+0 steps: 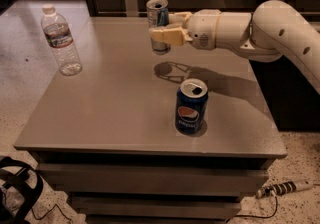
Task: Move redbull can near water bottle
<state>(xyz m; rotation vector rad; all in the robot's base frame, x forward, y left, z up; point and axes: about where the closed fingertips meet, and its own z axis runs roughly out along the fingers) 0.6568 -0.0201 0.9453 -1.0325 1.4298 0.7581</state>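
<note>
Three drink containers are in view, two of them standing on the table [110,108] and one in the air. The redbull can [158,14] is the one aloft: the gripper [162,30] is clenched around its lower half, one cream finger [167,35] crossing the front of it and the other reaching past its right side. The can is held upright, open top showing, over the far middle of the table. Its base is clear of the surface (the shadow [170,70] of can and gripper falls on the tabletop nearer the camera, apart from the can itself). The arm [250,30] comes in from the right, running roughly level above the table's far right part.

The bottle [60,40] stands upright near the far left corner of the table, white cap on, well apart from the redbull can, with bare tabletop between them.

A Pepsi can [191,106], wider and dark blue, stands upright toward the near right of the table, in front of the gripper and apart from it, its top open.

On the speckled floor, a power strip [285,188] lies at the lower right, and black cabling [20,188] sits at the lower left beside the table's base.
</note>
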